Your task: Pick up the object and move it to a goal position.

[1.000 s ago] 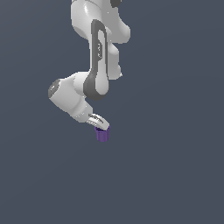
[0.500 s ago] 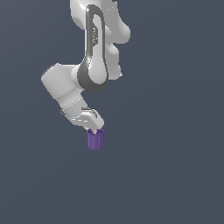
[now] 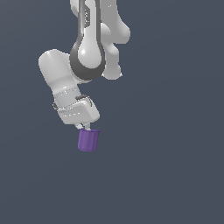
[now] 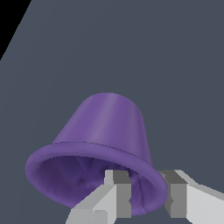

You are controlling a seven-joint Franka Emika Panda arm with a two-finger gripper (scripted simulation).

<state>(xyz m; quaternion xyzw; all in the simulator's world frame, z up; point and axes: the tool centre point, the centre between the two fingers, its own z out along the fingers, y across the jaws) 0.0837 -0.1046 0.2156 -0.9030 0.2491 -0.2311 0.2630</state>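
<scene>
The object is a small purple cup [image 3: 89, 140] with a wider rim at its upper end. It hangs under my white gripper [image 3: 85, 127] in the exterior view. In the wrist view the cup [image 4: 107, 127] fills the middle, its open rim turned toward the camera. My gripper [image 4: 146, 194] is shut on the cup's rim, one finger inside the cup and one finger outside it. The cup's far end points away from the wrist.
A flat dark grey surface [image 3: 175, 175] fills the background of both views. In the wrist view a black area [image 4: 8, 22] lies past the surface's edge. The white arm [image 3: 89, 52] rises above the gripper.
The arm has swung toward the exterior view's left and higher, carrying the purple cup with it. The wrist has turned, and the grip has held.
</scene>
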